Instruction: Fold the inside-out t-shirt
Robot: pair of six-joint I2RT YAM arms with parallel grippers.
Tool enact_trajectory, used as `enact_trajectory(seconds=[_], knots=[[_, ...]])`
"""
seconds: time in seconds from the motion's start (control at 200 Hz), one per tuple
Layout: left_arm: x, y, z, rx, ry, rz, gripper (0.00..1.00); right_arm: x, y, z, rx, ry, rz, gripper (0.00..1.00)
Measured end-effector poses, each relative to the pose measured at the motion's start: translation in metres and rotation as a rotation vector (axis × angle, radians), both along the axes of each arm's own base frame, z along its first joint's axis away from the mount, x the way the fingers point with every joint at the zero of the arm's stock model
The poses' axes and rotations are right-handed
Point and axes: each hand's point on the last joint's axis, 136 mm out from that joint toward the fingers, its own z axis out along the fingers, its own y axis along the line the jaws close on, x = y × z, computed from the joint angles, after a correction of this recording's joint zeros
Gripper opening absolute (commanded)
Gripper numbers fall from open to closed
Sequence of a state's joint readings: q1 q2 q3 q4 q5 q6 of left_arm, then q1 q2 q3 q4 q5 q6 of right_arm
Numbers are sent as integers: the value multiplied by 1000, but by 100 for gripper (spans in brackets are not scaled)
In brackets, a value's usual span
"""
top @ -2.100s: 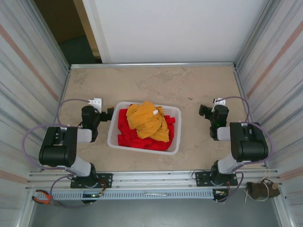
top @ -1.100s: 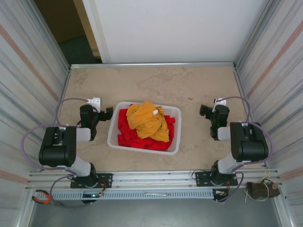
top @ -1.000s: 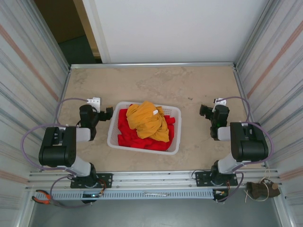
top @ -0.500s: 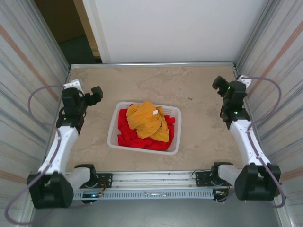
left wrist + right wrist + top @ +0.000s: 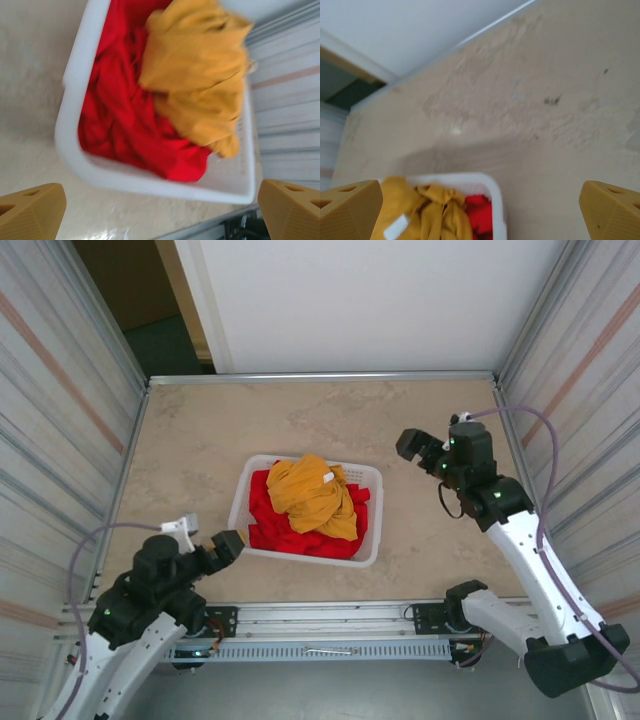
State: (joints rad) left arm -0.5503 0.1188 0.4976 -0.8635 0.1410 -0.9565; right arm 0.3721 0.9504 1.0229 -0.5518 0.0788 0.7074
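Two pincers, both spread wide, gripping nothing. Close by the near-left corner of the white basket (image 5: 300,554), not touching it: the left gripper (image 5: 226,544), fingers aimed toward the basket. Off to the basket's right, well apart, over the bare table (image 5: 200,430): the right gripper (image 5: 411,446). Heaped in the basket on top of the red garments (image 5: 275,530): the inside-out t-shirt (image 5: 310,498). Lies crumpled, mustard yellow, with its small white tag (image 5: 327,478) turned up.

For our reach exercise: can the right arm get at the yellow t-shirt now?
Probably yes: the t-shirt lies uncovered atop the red garments in the open basket, and only bare table separates it from the open right gripper.
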Motion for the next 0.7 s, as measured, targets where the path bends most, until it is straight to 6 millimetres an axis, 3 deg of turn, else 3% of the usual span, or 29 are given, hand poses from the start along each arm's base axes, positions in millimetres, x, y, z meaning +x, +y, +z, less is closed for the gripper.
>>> enact_trajectory(seconds=[0.14, 0.386, 0.576, 0.646, 0.701], knots=[[2, -15, -35, 34, 164, -43, 99, -7, 18, -13, -33, 44, 38, 99], [30, -59, -52, 78, 202, -146, 99, -18, 32, -34, -104, 112, 79, 99], [74, -130, -72, 179, 211, -268, 99, -31, 41, -41, -148, 139, 117, 99], [101, -164, -59, 183, 165, -311, 99, -37, 43, -44, -168, 153, 132, 99], [126, -191, -38, 166, 96, -333, 99, -42, 46, -44, -184, 160, 145, 99]])
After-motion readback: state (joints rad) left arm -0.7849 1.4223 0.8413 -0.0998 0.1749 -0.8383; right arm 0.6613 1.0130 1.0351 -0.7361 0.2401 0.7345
